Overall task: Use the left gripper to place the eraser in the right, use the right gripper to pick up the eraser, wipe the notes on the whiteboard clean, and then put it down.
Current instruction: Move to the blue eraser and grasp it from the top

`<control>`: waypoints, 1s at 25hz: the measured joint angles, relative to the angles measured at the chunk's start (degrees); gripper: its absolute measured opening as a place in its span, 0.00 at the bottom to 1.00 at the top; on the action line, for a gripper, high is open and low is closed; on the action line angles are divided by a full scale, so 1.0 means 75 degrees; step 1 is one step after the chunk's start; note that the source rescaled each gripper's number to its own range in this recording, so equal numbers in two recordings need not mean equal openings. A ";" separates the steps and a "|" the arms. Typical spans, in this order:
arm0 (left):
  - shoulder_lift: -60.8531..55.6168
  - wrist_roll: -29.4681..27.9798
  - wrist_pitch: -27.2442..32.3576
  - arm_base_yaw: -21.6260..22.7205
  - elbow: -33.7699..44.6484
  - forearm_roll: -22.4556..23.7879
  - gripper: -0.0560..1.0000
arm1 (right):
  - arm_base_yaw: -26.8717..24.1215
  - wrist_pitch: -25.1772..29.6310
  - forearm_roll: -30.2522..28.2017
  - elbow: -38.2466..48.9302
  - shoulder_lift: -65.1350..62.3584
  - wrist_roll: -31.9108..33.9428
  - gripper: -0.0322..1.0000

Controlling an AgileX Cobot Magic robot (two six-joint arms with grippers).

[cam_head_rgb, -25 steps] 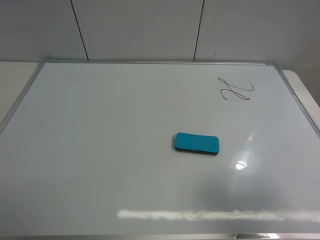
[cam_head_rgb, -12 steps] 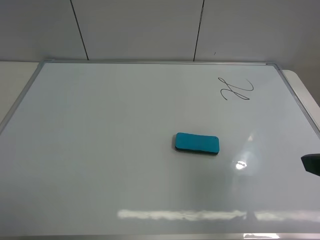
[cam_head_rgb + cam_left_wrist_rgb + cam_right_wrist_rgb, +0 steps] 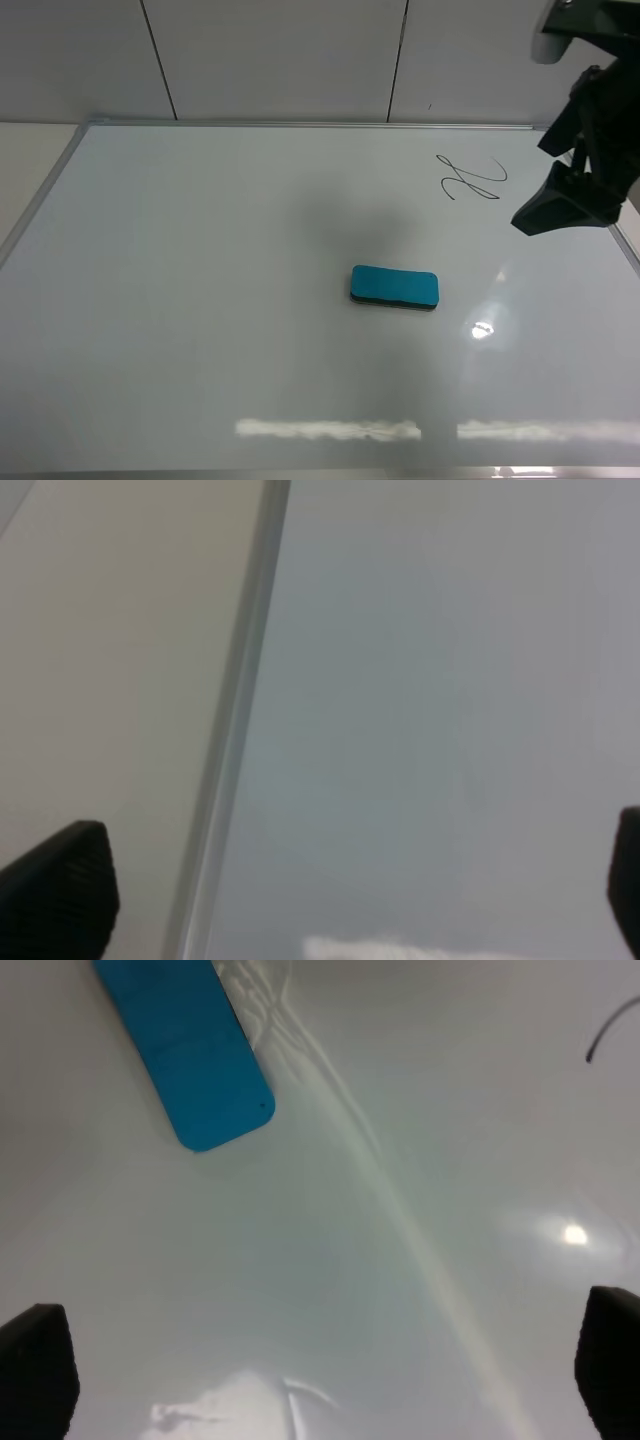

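Note:
The teal-blue eraser lies flat on the whiteboard, a little right of centre. The notes, a black looping scribble, are at the board's far right. My right gripper hangs on the all-black arm above the board's right edge, right of the notes and apart from the eraser. In the right wrist view it is open and empty, with the eraser ahead of it and an end of the notes in view. My left gripper is open and empty over the board's silver frame. It is out of the exterior view.
The board's silver frame rests on a pale table. A grey panelled wall stands behind. Bright light reflections lie on the board's near right.
My right arm has come in from the right edge and moved up to the far right of the board. The eraser and the notes have not moved.

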 joint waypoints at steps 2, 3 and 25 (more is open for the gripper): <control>0.0000 0.0000 0.0000 0.0000 0.0000 0.0000 1.00 | 0.0294 0.0000 0.0007 -0.0374 0.0679 -0.0299 1.00; 0.0000 0.0000 0.0000 0.0000 0.0000 0.0000 1.00 | 0.0445 -0.0003 0.0007 -0.0560 0.1030 -0.0423 1.00; 0.0000 0.0000 -0.0007 0.0000 0.0000 0.0000 1.00 | 0.2166 -0.0799 -0.0424 -0.0829 0.3468 -0.0936 1.00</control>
